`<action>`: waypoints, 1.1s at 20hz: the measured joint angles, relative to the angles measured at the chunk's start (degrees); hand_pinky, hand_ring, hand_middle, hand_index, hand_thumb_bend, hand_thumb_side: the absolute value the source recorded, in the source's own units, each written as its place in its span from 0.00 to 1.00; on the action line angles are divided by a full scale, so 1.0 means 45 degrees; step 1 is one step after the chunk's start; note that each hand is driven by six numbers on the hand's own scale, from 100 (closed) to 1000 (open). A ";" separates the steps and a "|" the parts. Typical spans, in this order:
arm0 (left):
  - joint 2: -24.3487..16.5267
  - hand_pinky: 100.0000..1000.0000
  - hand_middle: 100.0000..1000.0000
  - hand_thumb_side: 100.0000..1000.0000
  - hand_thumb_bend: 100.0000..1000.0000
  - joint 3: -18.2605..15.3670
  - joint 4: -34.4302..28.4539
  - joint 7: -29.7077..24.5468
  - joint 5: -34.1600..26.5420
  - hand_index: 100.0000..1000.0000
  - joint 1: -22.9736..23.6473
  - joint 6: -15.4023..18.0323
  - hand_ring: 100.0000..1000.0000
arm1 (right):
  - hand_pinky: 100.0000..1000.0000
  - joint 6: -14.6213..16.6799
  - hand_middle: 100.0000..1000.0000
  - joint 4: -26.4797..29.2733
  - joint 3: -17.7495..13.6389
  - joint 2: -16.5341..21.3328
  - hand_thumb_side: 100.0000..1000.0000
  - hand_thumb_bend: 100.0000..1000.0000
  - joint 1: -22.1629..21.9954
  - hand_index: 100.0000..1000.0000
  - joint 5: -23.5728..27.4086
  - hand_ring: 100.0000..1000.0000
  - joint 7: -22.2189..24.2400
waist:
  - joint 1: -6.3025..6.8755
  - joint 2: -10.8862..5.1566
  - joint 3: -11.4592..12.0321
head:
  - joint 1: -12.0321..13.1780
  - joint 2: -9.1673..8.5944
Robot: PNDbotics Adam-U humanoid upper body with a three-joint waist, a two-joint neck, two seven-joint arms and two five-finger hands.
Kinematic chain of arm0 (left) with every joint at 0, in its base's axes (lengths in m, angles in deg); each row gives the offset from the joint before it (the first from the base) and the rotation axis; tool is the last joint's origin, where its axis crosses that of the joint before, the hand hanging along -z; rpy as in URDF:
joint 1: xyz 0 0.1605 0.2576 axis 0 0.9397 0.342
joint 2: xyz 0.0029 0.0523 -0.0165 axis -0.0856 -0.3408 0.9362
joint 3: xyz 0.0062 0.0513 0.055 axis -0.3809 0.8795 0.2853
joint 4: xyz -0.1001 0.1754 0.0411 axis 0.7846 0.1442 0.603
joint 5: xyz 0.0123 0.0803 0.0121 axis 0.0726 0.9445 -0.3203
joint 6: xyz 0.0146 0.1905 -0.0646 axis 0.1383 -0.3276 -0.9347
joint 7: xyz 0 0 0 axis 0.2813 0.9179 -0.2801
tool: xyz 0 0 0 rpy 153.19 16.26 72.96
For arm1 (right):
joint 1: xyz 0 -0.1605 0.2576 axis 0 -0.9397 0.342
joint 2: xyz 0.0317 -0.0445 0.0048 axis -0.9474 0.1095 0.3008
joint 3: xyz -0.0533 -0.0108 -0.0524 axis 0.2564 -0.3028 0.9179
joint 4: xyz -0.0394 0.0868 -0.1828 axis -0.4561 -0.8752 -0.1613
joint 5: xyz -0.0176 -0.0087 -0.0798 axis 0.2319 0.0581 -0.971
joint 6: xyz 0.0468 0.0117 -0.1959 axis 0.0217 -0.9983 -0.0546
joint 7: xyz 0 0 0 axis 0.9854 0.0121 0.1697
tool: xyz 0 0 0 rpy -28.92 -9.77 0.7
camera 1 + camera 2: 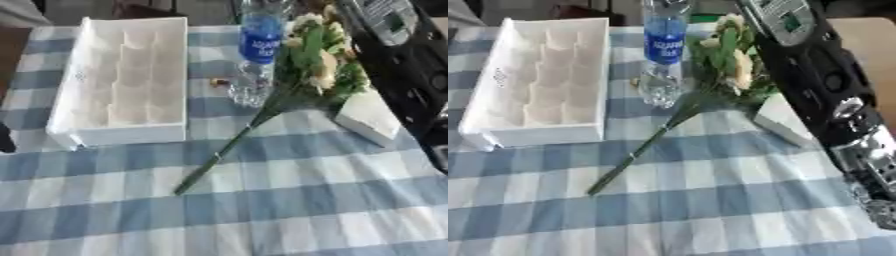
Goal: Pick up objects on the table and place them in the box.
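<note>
Box [122, 80]: white, open, far left on the checked cloth [289, 215], nothing visible inside. Bottle [255, 55]: upright, centre. Flower [289, 95]: lying right of it, stem toward near-left. White block [367, 117]: right. Right arm [824, 95]: far right, fingers indiscernible; only the right eye shows its silver near end. Step: apparently reaching; next a grasp.

The right arm [833, 100] crosses in front of the white block [779, 120], covering that block's far right part, and its hand cannot be made out at the picture's lower right edge. The water bottle [663, 50] loses its cap to the top edge. Left of the bottle's base lies a small reddish thing [219, 82], too small to identify. The flower [311, 65] heads blur into the arm in front of them
</note>
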 measured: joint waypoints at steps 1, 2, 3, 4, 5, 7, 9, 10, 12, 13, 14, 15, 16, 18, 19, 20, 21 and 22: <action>0.0029 0.38 0.67 0.74 0.10 0.0032 0.0000 -0.0038 -0.0041 0.67 -0.0018 -0.0002 0.52 | 0.00 0.0026 0.30 -0.0139 -0.0018 -0.0045 0.38 0.00 0.0075 0.29 -0.0022 0.26 -0.0081 | -0.0036 0.0010 0.0085 | -0.0025 -0.0043; 0.0056 0.38 0.67 0.74 0.10 0.0070 0.0000 -0.0077 -0.0067 0.67 -0.0041 -0.0012 0.52 | 0.00 0.0043 0.30 -0.0297 -0.0104 -0.0046 0.38 0.00 0.0149 0.29 -0.0045 0.26 -0.0239 | -0.0070 0.0013 0.0280 | -0.0087 -0.0081; 0.0056 0.38 0.67 0.74 0.09 0.0108 0.0000 -0.0101 -0.0105 0.67 -0.0048 -0.0026 0.52 | 0.00 0.0064 0.30 -0.0426 -0.0180 -0.0084 0.40 0.00 0.0268 0.29 -0.0077 0.26 -0.0442 | -0.0100 0.0019 0.0482 | -0.0141 -0.0131; 0.0059 0.38 0.67 0.74 0.09 0.0136 0.0000 -0.0123 -0.0147 0.67 -0.0064 -0.0039 0.52 | 0.00 0.0096 0.30 -0.0519 -0.0253 -0.0162 0.40 0.00 0.0400 0.29 -0.0114 0.26 -0.0717 | -0.0149 0.0027 0.0632 | -0.0213 -0.0174; 0.0068 0.38 0.67 0.73 0.09 0.0179 0.0000 -0.0150 -0.0170 0.67 -0.0091 -0.0047 0.52 | 0.00 0.0141 0.30 -0.0579 -0.0307 -0.0227 0.41 0.00 0.0492 0.30 -0.0135 0.26 -0.1026 | -0.0192 0.0036 0.0746 | -0.0270 -0.0216; 0.0159 0.38 0.67 0.73 0.09 0.0254 0.0000 -0.0187 -0.0235 0.67 -0.0169 -0.0034 0.52 | 0.00 0.0295 0.30 -0.0596 -0.0404 -0.0294 0.41 0.00 0.0626 0.30 -0.0290 0.26 -0.1758 | -0.0222 0.0084 0.0980 | -0.0407 -0.0332; 0.0170 0.38 0.67 0.73 0.09 0.0312 0.0000 -0.0229 -0.0317 0.67 -0.0280 -0.0016 0.52 | 0.00 0.0472 0.31 -0.0594 -0.0499 -0.0388 0.41 0.00 0.0698 0.30 -0.0550 0.27 -0.2588 | -0.0222 0.0111 0.1162 | -0.0552 -0.0440; 0.0171 0.38 0.67 0.73 0.09 0.0344 0.0000 -0.0252 -0.0363 0.67 -0.0327 -0.0009 0.52 | 0.00 0.0550 0.31 -0.0592 -0.0541 -0.0415 0.41 0.00 0.0729 0.30 -0.0690 0.27 -0.2992 | -0.0225 0.0119 0.1227 | -0.0613 -0.0504; 0.0197 0.38 0.66 0.72 0.09 0.0390 0.0000 -0.0296 -0.0444 0.66 -0.0405 0.0015 0.51 | 0.00 0.0708 0.32 -0.0557 -0.0628 -0.0478 0.37 0.00 0.0747 0.30 -0.0968 0.28 -0.3756 | -0.0225 0.0168 0.1379 | -0.0724 -0.0613; 0.0245 0.38 0.66 0.72 0.09 0.0421 0.0000 -0.0321 -0.0499 0.66 -0.0478 0.0034 0.51 | 0.00 0.0805 0.32 -0.0499 -0.0695 -0.0510 0.32 0.00 0.0777 0.31 -0.1172 0.28 -0.4165 | -0.0225 0.0218 0.1503 | -0.0786 -0.0662; 0.0277 0.38 0.66 0.72 0.09 0.0430 0.0000 -0.0347 -0.0548 0.66 -0.0532 0.0051 0.51 | 0.00 0.0920 0.32 -0.0419 -0.0711 -0.0574 0.32 0.00 0.0824 0.31 -0.1435 0.28 -0.4538 | -0.0232 0.0265 0.1578 | -0.0837 -0.0711; 0.0280 0.38 0.66 0.71 0.09 0.0454 0.0000 -0.0365 -0.0599 0.66 -0.0584 0.0062 0.51 | 0.00 0.1040 0.32 -0.0341 -0.0710 -0.0640 0.23 0.00 0.0837 0.31 -0.1725 0.29 -0.4866 | -0.0240 0.0283 0.1621 | -0.0885 -0.0730; 0.0281 0.38 0.66 0.71 0.09 0.0479 0.0000 -0.0387 -0.0646 0.66 -0.0611 0.0082 0.51 | 0.00 0.1193 0.32 -0.0274 -0.0691 -0.0703 0.23 0.00 0.0839 0.31 -0.2056 0.29 -0.5124 | -0.0257 0.0290 0.1655 | -0.0912 -0.0732; 0.0292 0.38 0.66 0.71 0.09 0.0495 0.0000 -0.0430 -0.0729 0.66 -0.0692 0.0126 0.51 | 0.00 0.1552 0.33 -0.0190 -0.0606 -0.0828 0.17 0.00 0.0839 0.32 -0.2803 0.31 -0.5488 | -0.0313 0.0329 0.1727 | -0.0957 -0.0734; 0.0317 0.38 0.66 0.70 0.09 0.0495 0.0000 -0.0458 -0.0768 0.66 -0.0706 0.0160 0.51 | 0.00 0.1731 0.34 -0.0190 -0.0535 -0.0910 0.11 0.00 0.0834 0.33 -0.3203 0.35 -0.5617 | -0.0336 0.0355 0.1765 | -0.0967 -0.0734; 0.0343 0.38 0.66 0.70 0.09 0.0495 0.0000 -0.0476 -0.0811 0.66 -0.0730 0.0194 0.51 | 0.00 0.1931 0.34 -0.0200 -0.0453 -0.0993 0.11 0.00 0.0829 0.33 -0.3611 0.35 -0.5690 | -0.0350 0.0378 0.1798 | -0.0977 -0.0734; 0.0375 0.38 0.66 0.70 0.09 0.0495 0.0000 -0.0496 -0.0840 0.66 -0.0760 0.0235 0.51 | 0.02 0.2150 0.35 -0.0238 -0.0366 -0.1089 0.03 0.00 0.0825 0.34 -0.4029 0.36 -0.5726 | -0.0358 0.0398 0.1812 | -0.0988 -0.0734; 0.0383 0.38 0.66 0.70 0.09 0.0495 0.0000 -0.0510 -0.0866 0.66 -0.0784 0.0266 0.51 | 0.02 0.2411 0.35 -0.0311 -0.0266 -0.1189 0.03 0.00 0.0810 0.34 -0.4440 0.36 -0.5715 | -0.0375 0.0408 0.1824 | -0.0992 -0.0734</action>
